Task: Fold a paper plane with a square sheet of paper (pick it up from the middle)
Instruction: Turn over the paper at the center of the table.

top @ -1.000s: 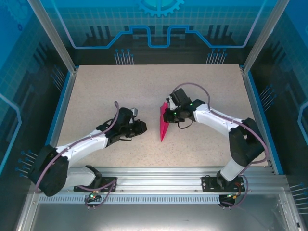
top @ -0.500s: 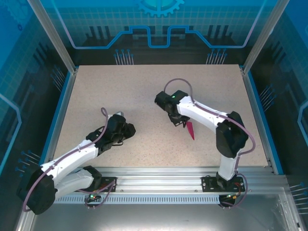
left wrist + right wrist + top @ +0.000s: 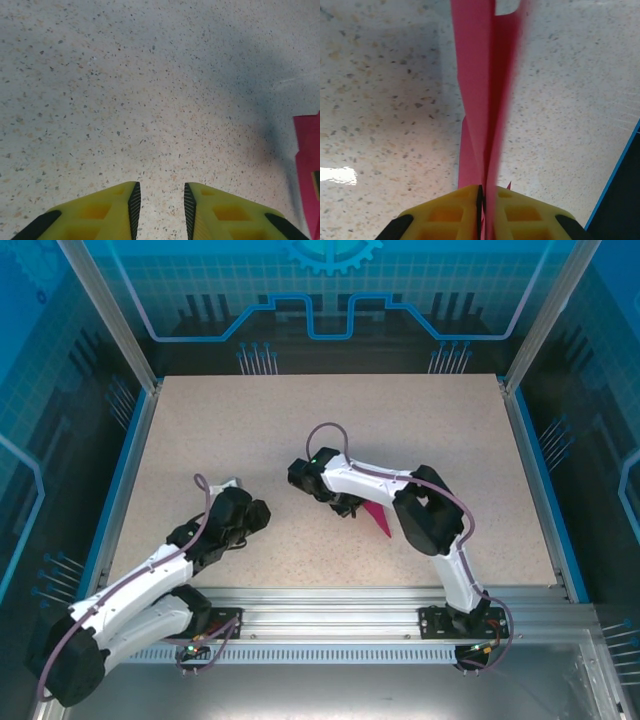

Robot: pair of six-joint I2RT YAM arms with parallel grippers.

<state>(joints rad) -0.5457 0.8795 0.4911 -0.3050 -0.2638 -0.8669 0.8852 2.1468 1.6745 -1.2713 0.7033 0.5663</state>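
Pink plane (image 3: 485,75) looks fully folded, ridge and wings visible. My right jaws pinch its tail, low over the counter (image 3: 200,420), right of centre. Left jaws slightly apart, empty. Remaining, I think: set it down.

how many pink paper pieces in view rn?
1. The paper plane is pinched in the right gripper, just right of the middle of the table. A scrap under an arm could be hidden.

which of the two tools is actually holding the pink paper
The right tool, closed on the folded pink paper. The left tool is open, with a gap between its tips, and holds nothing.
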